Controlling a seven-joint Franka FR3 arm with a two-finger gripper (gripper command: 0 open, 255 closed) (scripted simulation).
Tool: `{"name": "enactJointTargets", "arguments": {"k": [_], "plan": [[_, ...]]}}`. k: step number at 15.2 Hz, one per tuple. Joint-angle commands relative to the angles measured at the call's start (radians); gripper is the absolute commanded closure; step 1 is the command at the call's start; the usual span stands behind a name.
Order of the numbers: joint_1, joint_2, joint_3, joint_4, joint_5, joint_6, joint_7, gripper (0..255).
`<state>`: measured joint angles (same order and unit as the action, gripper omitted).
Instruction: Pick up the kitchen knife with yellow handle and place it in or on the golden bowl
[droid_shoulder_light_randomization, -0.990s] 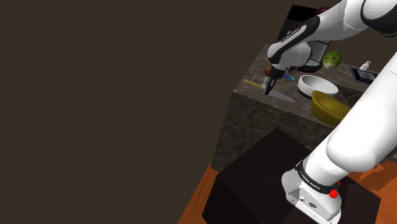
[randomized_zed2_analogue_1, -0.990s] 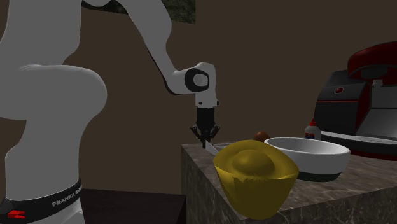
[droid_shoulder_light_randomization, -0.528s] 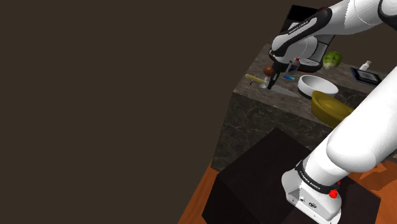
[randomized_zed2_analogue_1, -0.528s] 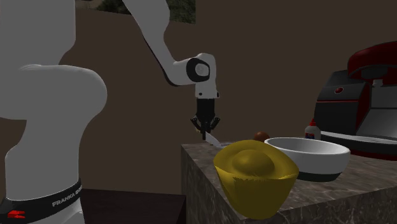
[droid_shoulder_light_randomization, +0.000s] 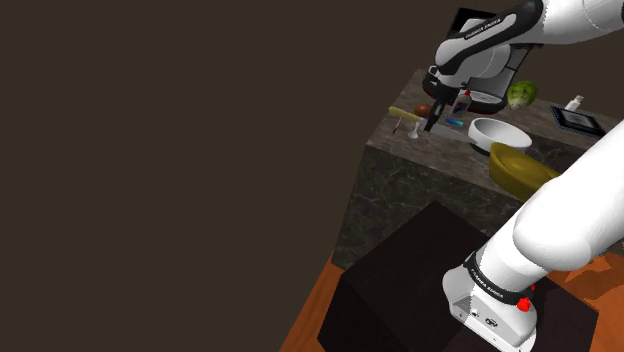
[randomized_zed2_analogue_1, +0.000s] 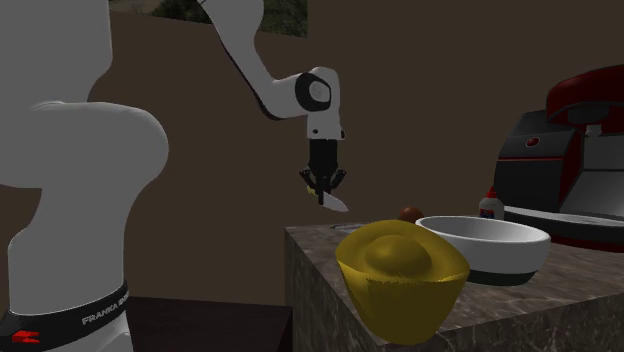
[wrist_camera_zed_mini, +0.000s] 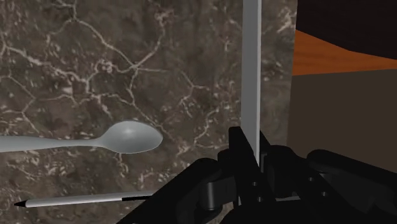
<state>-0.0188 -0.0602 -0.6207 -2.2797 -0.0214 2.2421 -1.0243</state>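
My gripper (randomized_zed2_analogue_1: 322, 184) hangs above the near corner of the marble counter (droid_shoulder_light_randomization: 420, 175), shut on the kitchen knife. Its grey blade (randomized_zed2_analogue_1: 336, 203) sticks out below the fingers, clear of the countertop. In the wrist view the blade (wrist_camera_zed_mini: 250, 76) runs straight out from between the shut fingers (wrist_camera_zed_mini: 236, 159). The yellow handle (droid_shoulder_light_randomization: 403, 112) shows beside the gripper (droid_shoulder_light_randomization: 432, 120) in the shoulder view. The golden bowl (randomized_zed2_analogue_1: 402, 278) stands at the counter's near edge, to the second exterior view's right of the gripper; it also shows as the golden bowl (droid_shoulder_light_randomization: 518, 168).
A white bowl (randomized_zed2_analogue_1: 485, 245) sits just behind the golden one. A grey spoon (wrist_camera_zed_mini: 127, 137) and a thin pen-like rod (wrist_camera_zed_mini: 83, 200) lie on the marble under the hand. Farther back are a brown round thing (randomized_zed2_analogue_1: 410, 213), a glue bottle (randomized_zed2_analogue_1: 489, 204) and a dark red appliance (randomized_zed2_analogue_1: 575, 160).
The gripper has risen from the countertop with the knife in it, lifting the blade off the marble and drifting slightly toward the back of the counter.
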Motion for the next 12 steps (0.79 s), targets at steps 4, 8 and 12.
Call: {"name": "enactJointTargets", "arguments": {"k": [4,8,12], "plan": [[0.0,-0.04,0.007,0.037,-0.027,-0.071,0.022,255],[-0.001,-0.068,0.013,0.068,-0.043,-0.126,0.035,255],[-0.001,-0.091,0.02,0.103,-0.055,-0.181,0.046,255]]}}
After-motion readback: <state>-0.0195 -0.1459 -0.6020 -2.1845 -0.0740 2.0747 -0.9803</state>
